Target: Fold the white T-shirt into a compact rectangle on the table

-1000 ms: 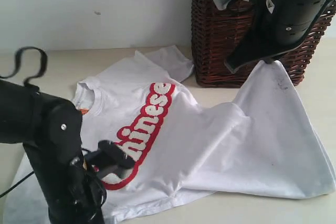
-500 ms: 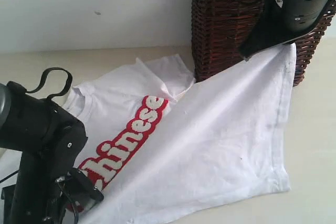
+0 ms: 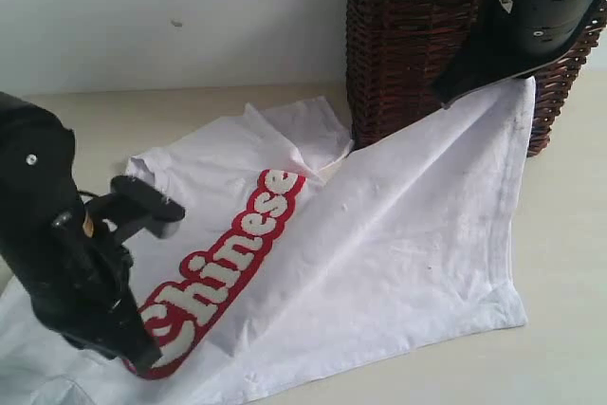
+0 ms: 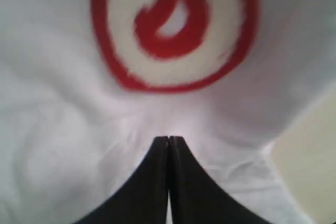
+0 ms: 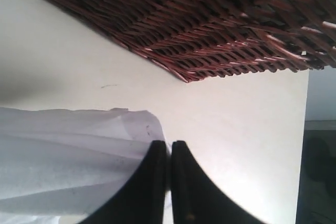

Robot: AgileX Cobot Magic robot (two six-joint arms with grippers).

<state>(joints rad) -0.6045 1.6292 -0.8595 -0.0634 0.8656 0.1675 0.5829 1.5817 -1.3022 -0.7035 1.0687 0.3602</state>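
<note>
Right now the white T-shirt (image 3: 398, 234) is lying mostly on the table (image 3: 569, 348), spreading out from the foot of the wicker basket (image 3: 398, 64). Its red "Chinese" band (image 3: 232, 263) is facing up and running diagonally away from the basket. One hem corner is hanging raised against the basket's front wall, with the cloth sloping taut from there down to the table. The right gripper (image 5: 169, 145) is pinching that corner, jaws closed on the fabric edge, well above the table. The left gripper (image 4: 168, 139) is moving empty above the shirt, jaws fully together, just beside the letter C at the band's end farthest from the basket. A sleeve (image 3: 303, 125) is lying bunched next to the basket's base.
</note>
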